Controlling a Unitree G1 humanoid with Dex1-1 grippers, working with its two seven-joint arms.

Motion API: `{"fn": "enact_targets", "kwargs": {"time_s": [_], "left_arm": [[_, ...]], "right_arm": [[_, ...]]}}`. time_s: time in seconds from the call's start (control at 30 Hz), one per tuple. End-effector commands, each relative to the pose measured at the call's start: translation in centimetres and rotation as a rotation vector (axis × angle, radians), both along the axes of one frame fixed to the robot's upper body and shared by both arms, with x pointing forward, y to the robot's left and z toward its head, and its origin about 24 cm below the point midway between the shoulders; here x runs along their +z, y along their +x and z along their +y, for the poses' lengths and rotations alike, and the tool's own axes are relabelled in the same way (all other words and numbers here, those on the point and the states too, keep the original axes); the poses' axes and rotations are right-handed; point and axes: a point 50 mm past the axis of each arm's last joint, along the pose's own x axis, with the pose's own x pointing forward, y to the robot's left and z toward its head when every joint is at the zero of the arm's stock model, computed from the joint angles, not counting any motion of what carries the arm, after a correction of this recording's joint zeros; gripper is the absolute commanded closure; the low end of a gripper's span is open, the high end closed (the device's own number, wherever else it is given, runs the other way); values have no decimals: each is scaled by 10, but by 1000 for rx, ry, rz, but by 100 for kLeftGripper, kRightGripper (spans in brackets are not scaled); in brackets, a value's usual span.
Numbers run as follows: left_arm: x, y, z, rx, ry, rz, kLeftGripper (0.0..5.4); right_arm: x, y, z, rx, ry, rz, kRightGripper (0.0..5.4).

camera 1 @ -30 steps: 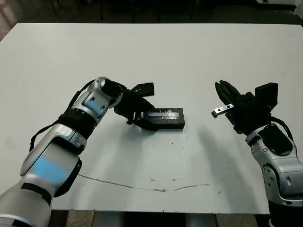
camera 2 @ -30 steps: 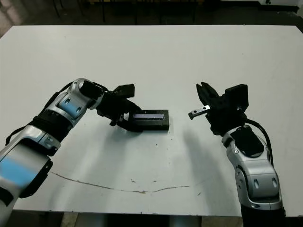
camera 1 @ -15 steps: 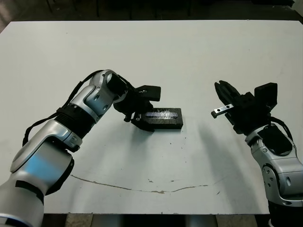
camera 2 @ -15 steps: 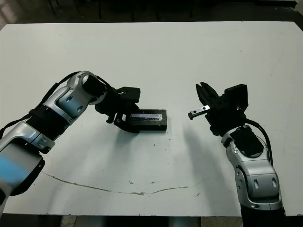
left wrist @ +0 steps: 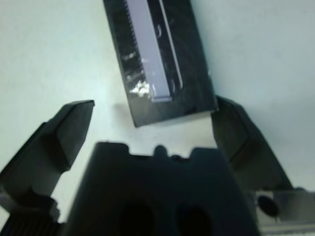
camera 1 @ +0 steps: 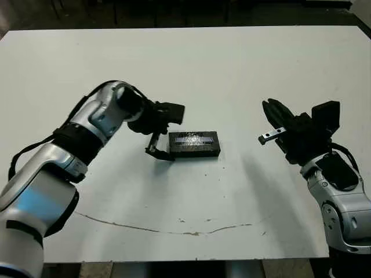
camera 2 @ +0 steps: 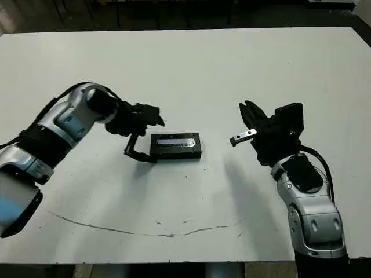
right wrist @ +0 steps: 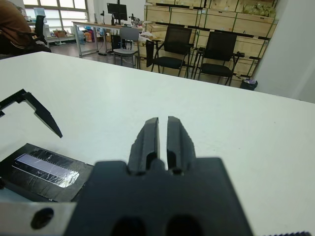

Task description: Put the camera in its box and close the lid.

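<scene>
Box (camera 1: 194, 144) lies closed and flat near the centre of the white surface (camera 1: 232, 69), long axis running 3 to 9 o'clock. Lid (camera 2: 175, 141) sits on top, black with a pale silvery stripe along its face; the camera does not show. Left tool (camera 1: 158, 145) at the box's 9 o'clock end, fingers spread wide. In the left wrist view one finger (left wrist: 241, 140) sits at a corner of the box's short end, touching or nearly so, cannot tell which; the other finger (left wrist: 64, 135) stands well clear of it over bare surface. Nothing held. Left arm reaches in from about 8 o'clock. Right tool (camera 1: 273, 116) at the box's 3 o'clock, well apart from it, raised off the surface; right wrist view shows its two fingers (right wrist: 147, 140) narrowed to a thin slit, empty. A thin dark crack line (camera 1: 174, 223) runs across the surface near the front edge, at the box's 6 o'clock.
</scene>
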Motion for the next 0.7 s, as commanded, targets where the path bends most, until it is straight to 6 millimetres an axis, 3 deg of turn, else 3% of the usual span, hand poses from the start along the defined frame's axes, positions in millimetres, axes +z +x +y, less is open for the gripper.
{"fn": "enact_targets", "kwargs": {"time_s": [0.03,0.3,0.5,0.6,0.7], "left_arm": [[-71,-28,61,154,204,181,0],[-66,-37,102,261,129,178,0],[-35,-38,113,290,107,94,0],[-13,-41,111,351,-30,-27,16],[4,-47,100,468,-333,-167,58]], "right_arm": [[-6,-2,-2,-12,2,42,540],[-7,-2,-2,-11,6,49,540],[-6,-2,-2,-10,-7,47,540],[-6,-2,-2,-12,-4,49,540],[-6,-2,-2,-14,-3,51,540]]}}
